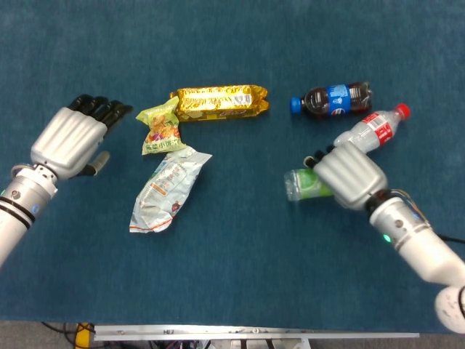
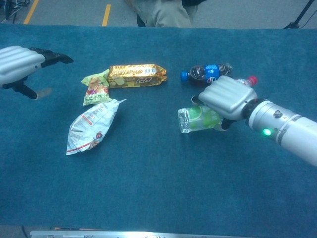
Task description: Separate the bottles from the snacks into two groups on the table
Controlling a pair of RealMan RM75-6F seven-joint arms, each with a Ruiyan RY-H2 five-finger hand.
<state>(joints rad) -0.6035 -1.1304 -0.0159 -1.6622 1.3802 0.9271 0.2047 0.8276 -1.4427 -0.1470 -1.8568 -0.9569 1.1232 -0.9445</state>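
Note:
My right hand grips a clear green-labelled bottle lying sideways, just in front of the clear red-capped bottle. A dark cola bottle with a blue cap lies behind those. On the left lie the snacks: a gold packet, a small yellow-green bag and a silver-white bag. My left hand hovers left of the snacks, fingers stretched out, holding nothing.
Blue cloth covers the whole table. A seated person's legs show beyond the far edge in the chest view. A metal rail runs along the near edge.

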